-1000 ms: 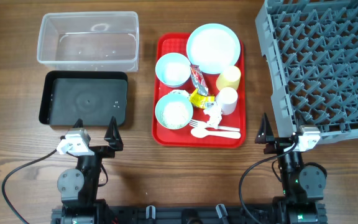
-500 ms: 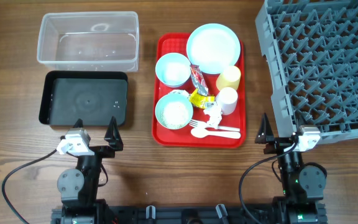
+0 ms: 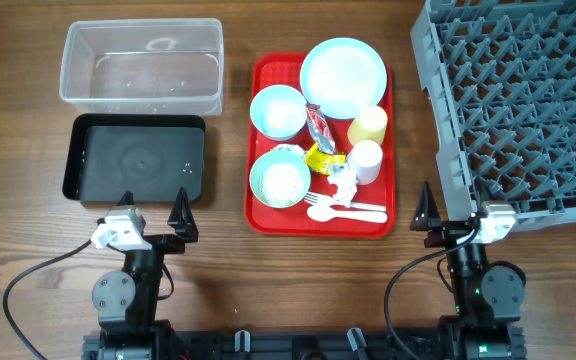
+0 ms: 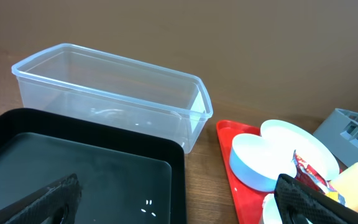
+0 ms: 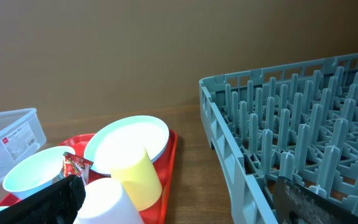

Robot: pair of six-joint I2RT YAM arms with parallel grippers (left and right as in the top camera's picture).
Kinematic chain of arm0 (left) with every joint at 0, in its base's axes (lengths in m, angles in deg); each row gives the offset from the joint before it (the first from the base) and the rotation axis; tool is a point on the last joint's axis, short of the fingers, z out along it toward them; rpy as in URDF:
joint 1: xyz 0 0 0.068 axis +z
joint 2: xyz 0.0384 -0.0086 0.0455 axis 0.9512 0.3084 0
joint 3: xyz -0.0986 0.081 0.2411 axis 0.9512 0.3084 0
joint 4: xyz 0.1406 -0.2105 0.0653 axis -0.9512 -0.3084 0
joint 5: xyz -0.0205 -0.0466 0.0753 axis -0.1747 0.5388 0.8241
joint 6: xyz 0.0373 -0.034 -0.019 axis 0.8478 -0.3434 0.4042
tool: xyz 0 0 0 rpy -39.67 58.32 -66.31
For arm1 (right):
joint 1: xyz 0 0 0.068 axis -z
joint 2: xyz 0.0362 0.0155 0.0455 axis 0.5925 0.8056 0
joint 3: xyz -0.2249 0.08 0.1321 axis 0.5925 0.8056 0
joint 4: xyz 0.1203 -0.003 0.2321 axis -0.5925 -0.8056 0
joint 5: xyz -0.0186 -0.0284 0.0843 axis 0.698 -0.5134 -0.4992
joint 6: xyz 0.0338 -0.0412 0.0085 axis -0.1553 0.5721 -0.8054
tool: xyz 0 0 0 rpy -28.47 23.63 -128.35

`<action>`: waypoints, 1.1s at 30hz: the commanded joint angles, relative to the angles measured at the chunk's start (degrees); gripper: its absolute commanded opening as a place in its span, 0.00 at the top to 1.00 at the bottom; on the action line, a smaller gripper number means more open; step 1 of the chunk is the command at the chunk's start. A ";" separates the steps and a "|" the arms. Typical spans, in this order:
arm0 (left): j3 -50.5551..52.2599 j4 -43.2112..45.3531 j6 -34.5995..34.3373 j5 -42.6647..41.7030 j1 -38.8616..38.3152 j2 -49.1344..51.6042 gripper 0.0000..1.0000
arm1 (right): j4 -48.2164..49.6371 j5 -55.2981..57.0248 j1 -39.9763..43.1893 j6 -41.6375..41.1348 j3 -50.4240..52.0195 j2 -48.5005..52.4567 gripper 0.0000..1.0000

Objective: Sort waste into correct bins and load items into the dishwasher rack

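Pale blue plate (image 3: 343, 77) and crinkled wrappers (image 3: 316, 125) crowd a red tray (image 3: 260, 215); left claw (image 3: 155, 212) and right claw (image 3: 456, 222) gape empty at the near edge of the wooden bench (image 3: 218, 290).

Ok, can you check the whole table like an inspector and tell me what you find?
Surface: wooden table, brown grain.
Job's things: clear tub and black tray are empty but for white specks in the tray. The grey rack is unloaded. On the red tray: plate, far bowl, near bowl holding white grains, yellow cup, white cup, fork and spoon, red wrapper, yellow wrapper, tissue.
Clutter: nothing seen.
Grippers: left gripper and right gripper are open, holding nothing.
Cables: left cable and right cable, black, loop by the arm bases.
Surroundings: plain brown wall.
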 commanded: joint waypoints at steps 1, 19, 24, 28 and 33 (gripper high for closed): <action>0.31 -0.22 -0.31 0.52 0.42 -0.42 0.00 | 0.26 -0.13 0.24 1.03 0.07 -0.33 0.00; 0.31 -0.20 -0.31 0.52 0.42 -0.42 0.00 | 0.26 -0.13 0.24 1.01 0.07 -0.33 0.00; 0.31 -0.20 -0.28 0.52 0.42 -0.42 0.00 | 0.26 -0.13 0.24 1.01 0.07 -0.33 0.00; 0.31 -0.20 -0.31 0.52 0.42 -0.42 0.00 | 0.26 -0.13 0.24 1.01 0.07 -0.33 0.00; 0.31 1.27 -0.31 1.18 0.42 -0.42 0.00 | 1.09 -0.11 0.24 0.98 0.07 -0.33 0.00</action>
